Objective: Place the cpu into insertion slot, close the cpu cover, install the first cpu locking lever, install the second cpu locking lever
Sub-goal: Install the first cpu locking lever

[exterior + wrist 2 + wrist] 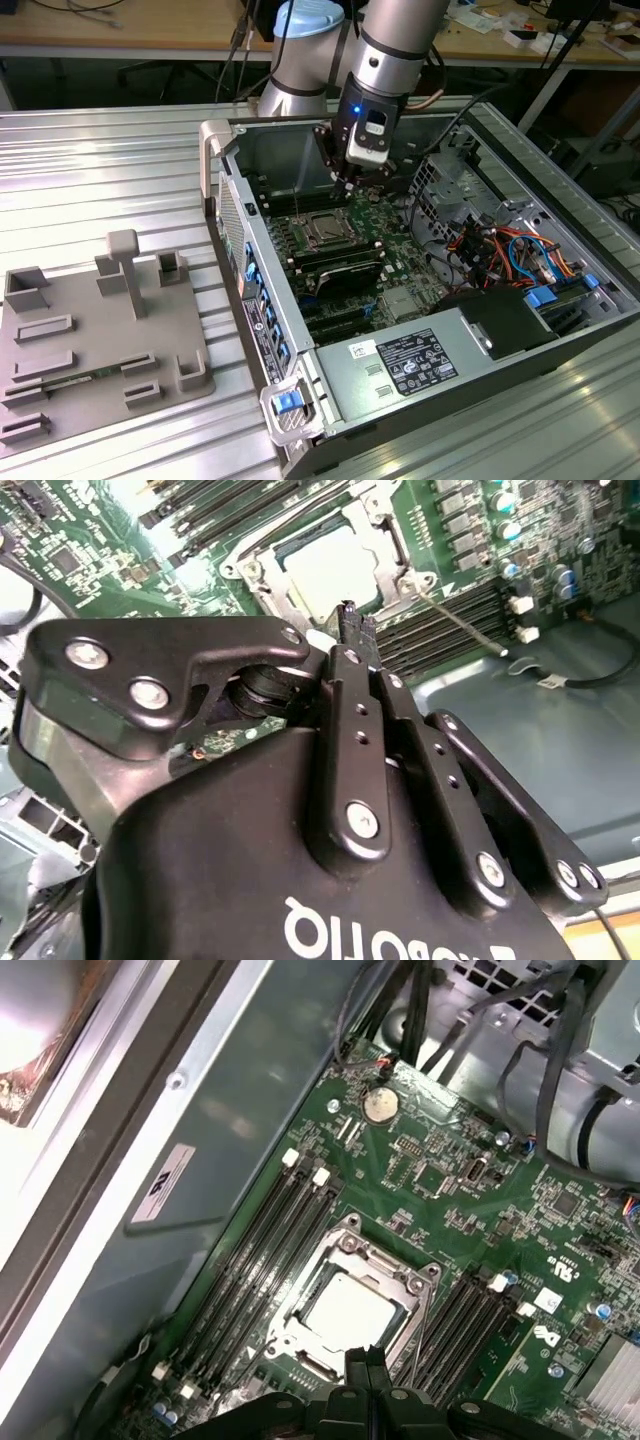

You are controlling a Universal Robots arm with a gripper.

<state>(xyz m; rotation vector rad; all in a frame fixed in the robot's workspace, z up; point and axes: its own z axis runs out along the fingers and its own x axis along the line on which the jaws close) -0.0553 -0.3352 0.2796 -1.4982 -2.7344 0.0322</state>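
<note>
Ribbed grey metal makes up the table [120, 160], on which an open computer case [240, 250] is laid on its side. The arm is reached down into the case, and the gripper [345, 180] is held just above the green circuit board [440, 1160].

In both wrist views the gripper's [355, 615] fingertips are seen pressed together with nothing visible between them. They are poised just beside the insertion slot [324, 230].

The cpu cover [390, 1255] appears to be lowered over the slot, and the cpu [345, 1310] is seen seated inside, its pale metal top showing through the hollow middle.

A thin wire locking lever [455, 615] is seen slanting away from one corner of the socket; whether it is latched cannot be told.

The cpu is judged light, stiff and smooth-topped, with a delicate underside, so it would best be gripped by opposite edges. The lever is judged springy and best taken at its free end.
</note>
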